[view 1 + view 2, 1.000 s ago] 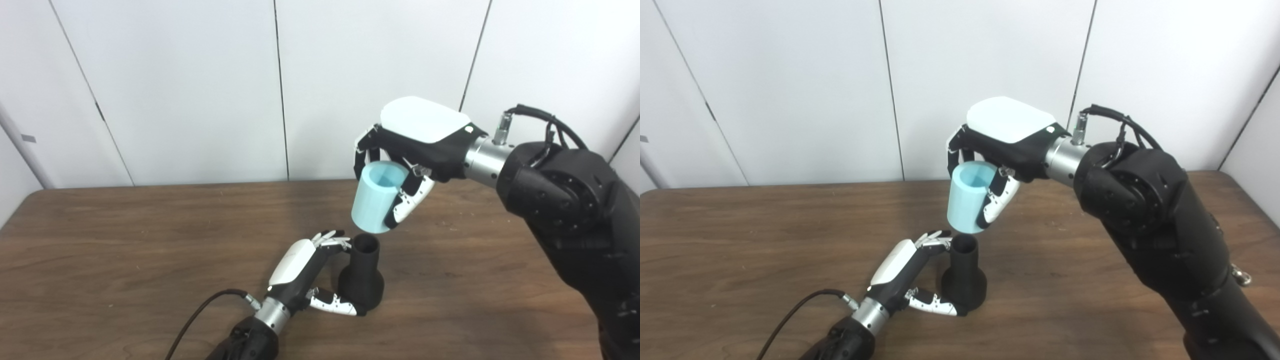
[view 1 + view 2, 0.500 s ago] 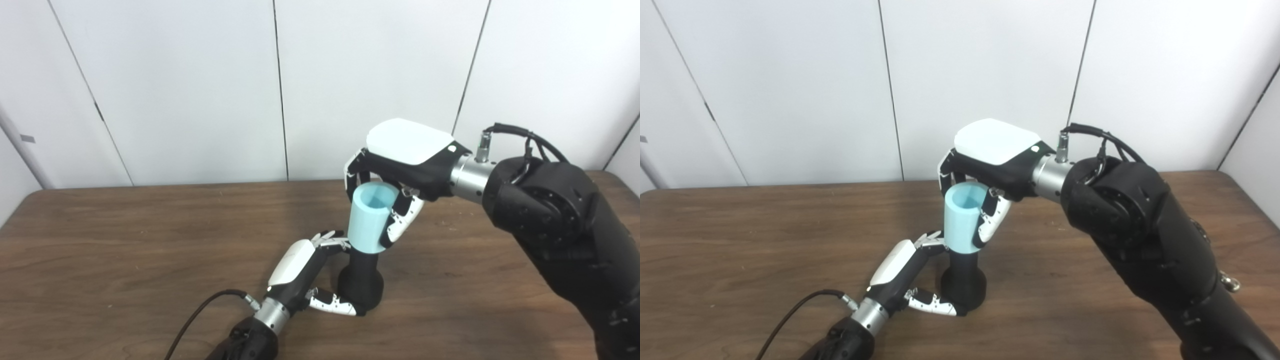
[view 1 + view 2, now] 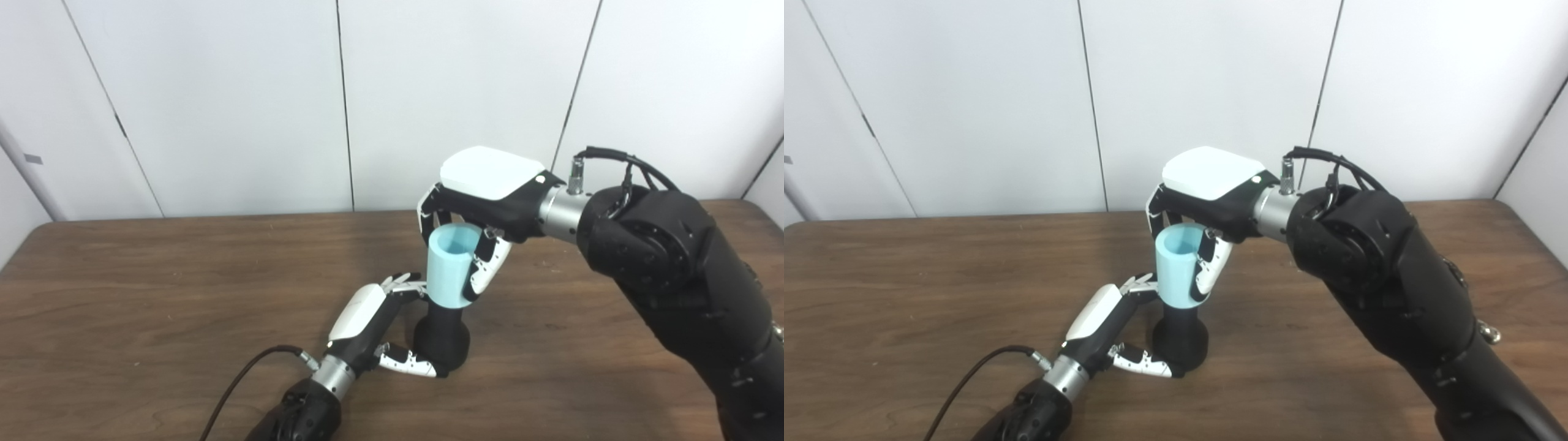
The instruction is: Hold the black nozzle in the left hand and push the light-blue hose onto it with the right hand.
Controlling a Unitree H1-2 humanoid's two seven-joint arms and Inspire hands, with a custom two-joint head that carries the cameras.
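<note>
Left eye view showed the black nozzle (image 3: 442, 340) standing upright on the brown worktop (image 3: 122, 294), wide base down and narrow neck up. The left hand (image 3: 367, 324) was set against the nozzle from the left: its thumb curved round the front of the base, and its fingers (image 3: 404, 285) reached toward the neck just below the hose. The grasp looked loose, and whether the fingers pressed on the neck could not be told.

The light-blue hose (image 3: 450, 264), a short thick-walled tube, sat upright over the top of the nozzle neck, its open end facing up and its lower rim above the flared base. The right hand (image 3: 484, 202) was clenched round the hose from above and from the right, palm down, with fingers wrapped on both sides of the tube. A black cable (image 3: 245, 386) ran from the left wrist across the worktop.
</note>
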